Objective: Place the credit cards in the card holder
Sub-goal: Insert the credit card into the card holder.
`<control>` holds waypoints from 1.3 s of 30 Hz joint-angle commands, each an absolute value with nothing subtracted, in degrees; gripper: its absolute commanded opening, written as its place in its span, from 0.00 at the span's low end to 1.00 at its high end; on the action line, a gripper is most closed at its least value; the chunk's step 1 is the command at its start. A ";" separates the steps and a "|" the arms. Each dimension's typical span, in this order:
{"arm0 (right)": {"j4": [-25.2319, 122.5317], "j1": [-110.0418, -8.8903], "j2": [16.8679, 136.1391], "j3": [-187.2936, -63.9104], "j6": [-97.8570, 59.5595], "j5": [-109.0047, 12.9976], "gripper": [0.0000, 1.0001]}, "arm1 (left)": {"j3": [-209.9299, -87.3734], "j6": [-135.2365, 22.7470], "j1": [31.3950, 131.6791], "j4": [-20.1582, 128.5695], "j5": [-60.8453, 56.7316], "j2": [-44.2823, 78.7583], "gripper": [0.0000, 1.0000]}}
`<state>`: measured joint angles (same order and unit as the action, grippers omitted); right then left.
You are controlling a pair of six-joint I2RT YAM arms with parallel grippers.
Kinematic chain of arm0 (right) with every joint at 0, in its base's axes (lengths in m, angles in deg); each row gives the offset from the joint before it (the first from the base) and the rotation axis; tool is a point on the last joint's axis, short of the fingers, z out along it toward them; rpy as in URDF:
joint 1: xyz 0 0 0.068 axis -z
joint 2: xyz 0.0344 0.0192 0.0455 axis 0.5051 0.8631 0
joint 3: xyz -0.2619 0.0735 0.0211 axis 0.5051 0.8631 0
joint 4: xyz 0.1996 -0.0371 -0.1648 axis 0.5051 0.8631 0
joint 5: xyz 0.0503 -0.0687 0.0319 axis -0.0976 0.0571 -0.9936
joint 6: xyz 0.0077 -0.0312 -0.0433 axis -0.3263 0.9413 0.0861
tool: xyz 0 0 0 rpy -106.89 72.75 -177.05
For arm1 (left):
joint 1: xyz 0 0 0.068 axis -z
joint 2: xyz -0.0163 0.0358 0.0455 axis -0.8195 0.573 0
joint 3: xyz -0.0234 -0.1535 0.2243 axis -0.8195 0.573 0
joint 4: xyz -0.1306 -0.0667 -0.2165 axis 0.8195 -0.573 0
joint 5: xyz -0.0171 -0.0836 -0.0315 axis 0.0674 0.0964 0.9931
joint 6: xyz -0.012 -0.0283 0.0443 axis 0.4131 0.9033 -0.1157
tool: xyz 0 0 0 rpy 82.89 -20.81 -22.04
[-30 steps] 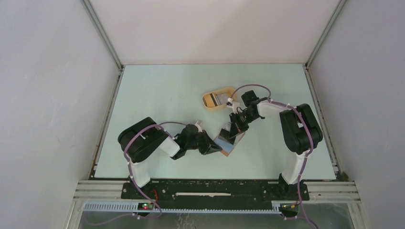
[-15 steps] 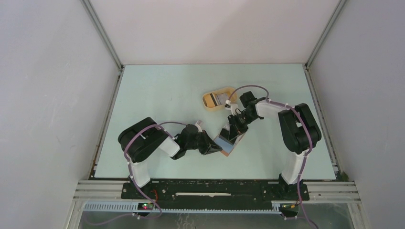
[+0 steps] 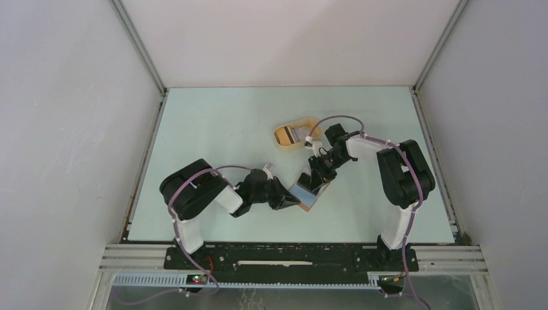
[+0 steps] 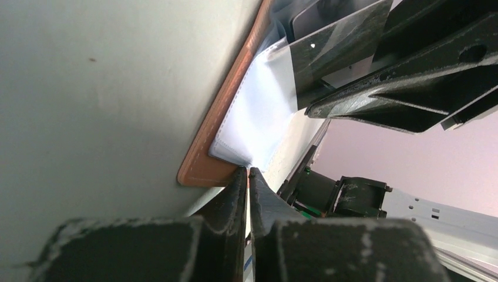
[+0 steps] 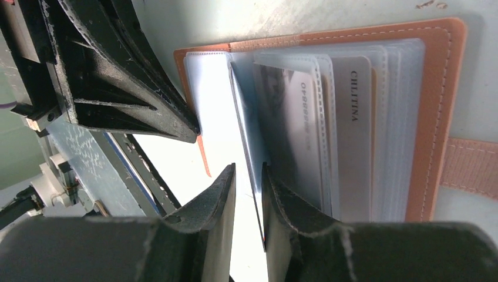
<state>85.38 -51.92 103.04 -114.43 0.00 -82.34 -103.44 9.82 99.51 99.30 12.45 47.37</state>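
The left gripper (image 3: pixel 294 200) is pinched tight on a clear sleeve of the open reddish-brown leather card holder (image 5: pixel 434 117). The holder lies mid-counter, nearer the front edge. The right gripper (image 5: pixel 248 170), nearly closed, straddles a dark thin credit card (image 4: pixel 335 53) at its pockets. Farther back sits a yellow oval tray (image 3: pixel 282 137).

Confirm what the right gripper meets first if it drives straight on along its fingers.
Most likely the card holder: the right gripper points straight into its clear sleeves, with what looks like a blue-grey credit card edge-on between the fingertips. Depth is unclear.
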 commanded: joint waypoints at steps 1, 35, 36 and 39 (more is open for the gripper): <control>86.49 -50.47 104.00 -116.90 1.38 -83.57 0.31 | -101.72 10.03 98.76 103.94 12.04 44.11 0.10; 90.35 -50.29 110.56 -120.02 1.82 -87.62 0.13 | -126.68 -1.33 91.87 79.56 10.45 46.28 0.13; 90.33 -50.29 110.49 -120.04 1.75 -87.57 0.13 | -126.81 -1.25 92.08 78.98 10.02 46.45 0.12; 90.25 -50.45 110.46 -120.02 1.73 -87.34 0.13 | -128.07 -1.06 92.80 78.21 9.97 47.33 0.12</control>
<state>89.72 -50.55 109.99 -118.74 0.86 -88.02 -124.27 0.03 91.92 80.66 11.11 46.36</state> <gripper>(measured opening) 0.129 0.123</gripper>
